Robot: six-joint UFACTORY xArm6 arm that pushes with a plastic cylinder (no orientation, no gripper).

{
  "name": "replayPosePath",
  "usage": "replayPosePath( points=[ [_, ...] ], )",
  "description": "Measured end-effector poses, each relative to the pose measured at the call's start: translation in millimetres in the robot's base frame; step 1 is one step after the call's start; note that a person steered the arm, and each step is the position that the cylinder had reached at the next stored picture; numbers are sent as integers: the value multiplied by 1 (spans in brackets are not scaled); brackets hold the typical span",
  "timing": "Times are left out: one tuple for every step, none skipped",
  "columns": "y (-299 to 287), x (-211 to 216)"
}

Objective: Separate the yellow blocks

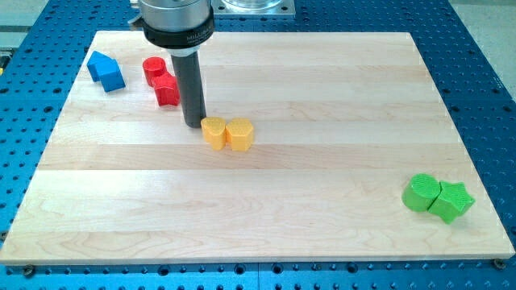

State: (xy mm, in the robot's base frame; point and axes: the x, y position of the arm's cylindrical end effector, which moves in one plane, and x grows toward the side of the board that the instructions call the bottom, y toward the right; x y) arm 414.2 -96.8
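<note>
Two yellow blocks sit side by side and touching near the board's middle: a yellow heart-like block [214,132] on the left and a yellow hexagon-like block [240,134] on the right. My tip [193,123] stands just to the upper left of the left yellow block, very close to it or touching it. The dark rod rises from there to the arm's head at the view's top.
A red cylinder [154,71] and a red block [167,90] touch each other left of the rod. A blue block [106,71] lies at the top left. Two green blocks, one rounded [421,193] and one star-shaped [451,201], touch at the bottom right. The wooden board [322,80] lies on a blue perforated table.
</note>
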Motion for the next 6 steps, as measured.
replayPosePath(
  points=[
    [-32, 0],
    [-25, 10],
    [-21, 47],
    [9, 38],
    [95, -1],
    [96, -2]
  ],
)
